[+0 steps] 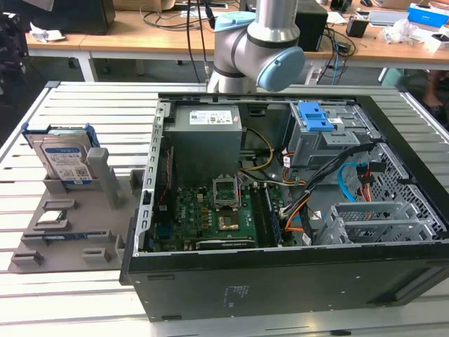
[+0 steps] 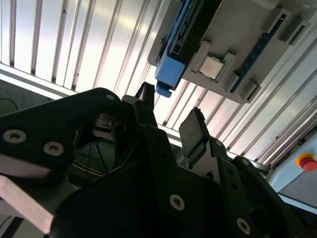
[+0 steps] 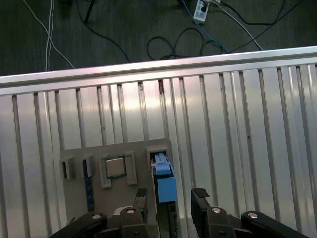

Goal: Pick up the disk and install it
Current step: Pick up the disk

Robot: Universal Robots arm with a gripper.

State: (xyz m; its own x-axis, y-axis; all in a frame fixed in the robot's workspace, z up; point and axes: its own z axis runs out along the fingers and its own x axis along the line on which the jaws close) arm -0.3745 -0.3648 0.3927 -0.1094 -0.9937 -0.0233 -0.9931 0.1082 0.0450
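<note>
1. Nearest to me in both wrist views is the tool (image 3: 171, 198). Its two dark fingers (image 3: 141, 198) stand apart with nothing between the pads, so I read it as open and empty.
2. Just beyond the fingertips is the disk (image 3: 165, 181), seen edge-on with its blue carrier rail uppermost. It lies straight out along the tool's own line, in line with the gap between the fingers and clear of both.
3. The relation I am watching is that the disk's long edge runs along that gap. One finger therefore sits off each broad face, and the fingers face its thin dimension. By my judgement they are lined up but not yet around it.
4. The disk stands on edge in a slot of the grey holder (image 3: 141, 151). The small square chip (image 3: 115, 167) lies flat in the next pocket, apart from the disk.
5. The holder rests on the ribbed metal surface (image 3: 223, 124).
6. In the exterior view the disk (image 1: 66, 158) is upright at the exterior view's left, well apart from the open computer case (image 1: 280, 281). The disk is not installed.
7. Farthest off in the first wrist view, loose cables (image 3: 173, 34) lie on the dark floor beyond the surface's edge.
</note>
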